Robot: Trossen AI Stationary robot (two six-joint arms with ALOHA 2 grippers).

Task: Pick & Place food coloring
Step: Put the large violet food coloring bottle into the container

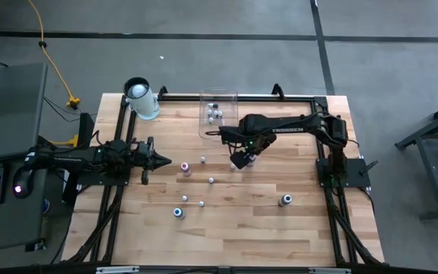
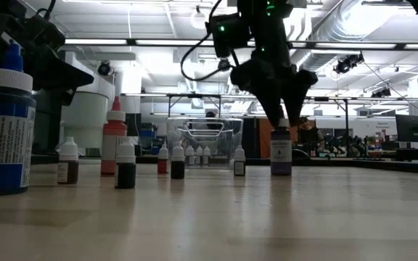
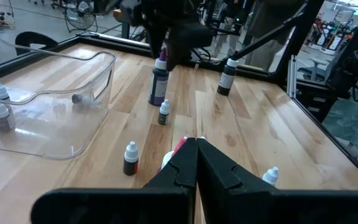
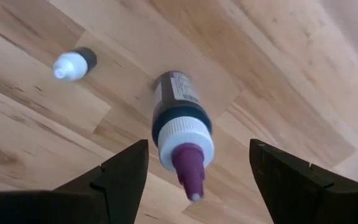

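On the wooden table [image 1: 280,236] we note the purple-capped bottle [image 4: 179,124] standing upright near the clear bin [image 1: 217,114], between the right gripper's [image 4: 197,171] spread fingers, ungripped; left gripper [image 3: 196,163] fingers closed, empty.

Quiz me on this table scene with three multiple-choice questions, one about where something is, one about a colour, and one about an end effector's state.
1. Where is the right end effector?
A. Over the upright purple-tipped food coloring bottle
B. Inside the clear plastic rectangular bin
C. Beside the white cylinder

2. What colour is that bottle's nozzle?
A. Green
B. Purple
C. Yellow

3. How is the left end effector?
A. Wide open
B. Holding a bottle
C. Shut, empty

Answers: 1 A, its fingers flank the bottle from above; 2 B, the right wrist view shows a purple tip; 3 C, its fingers meet with nothing between.
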